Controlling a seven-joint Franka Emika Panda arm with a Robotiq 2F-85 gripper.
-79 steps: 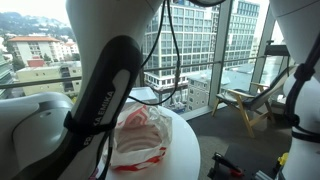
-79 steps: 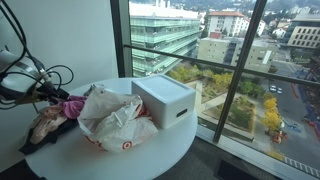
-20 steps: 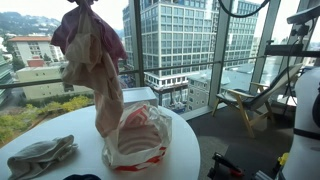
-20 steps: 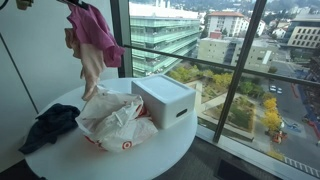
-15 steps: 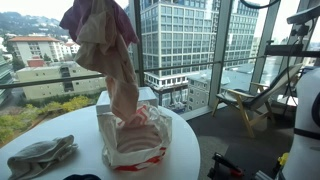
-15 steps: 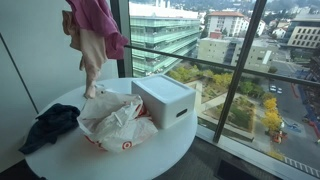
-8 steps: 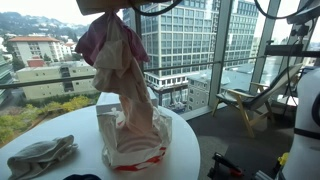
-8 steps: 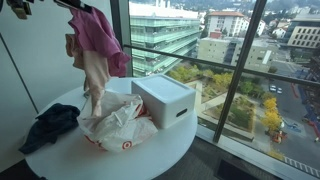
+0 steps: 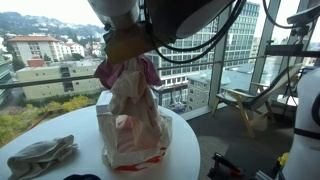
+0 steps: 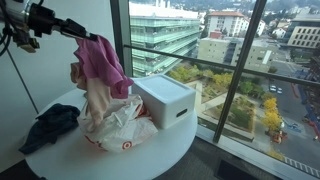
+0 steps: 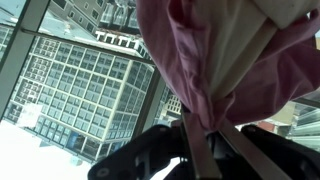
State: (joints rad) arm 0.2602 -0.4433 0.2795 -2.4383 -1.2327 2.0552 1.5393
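My gripper (image 9: pixel 128 52) (image 10: pixel 94 39) is shut on a bundle of clothes, a pink garment (image 9: pixel 137 72) (image 10: pixel 103 62) with a beige one (image 10: pixel 97 98) hanging below it. The bundle's lower end hangs into the mouth of a white plastic bag with red print (image 9: pixel 135 145) (image 10: pixel 122 128) on the round white table (image 9: pixel 70 128) (image 10: pixel 165 148). In the wrist view the gripper (image 11: pixel 205 124) pinches the pink garment (image 11: pixel 180 60) where it folds, beige cloth (image 11: pixel 240 45) beside it.
A white box (image 10: pixel 166 100) stands right beside the bag, toward the window. A grey garment (image 9: pixel 40 155) and a dark one (image 10: pixel 50 124) lie on the table away from the bag. Floor-to-ceiling glass (image 10: pixel 230 60) runs close behind the table.
The gripper has come up from the table and over the bag with the clothes; the beige end now hangs into the bag's mouth.
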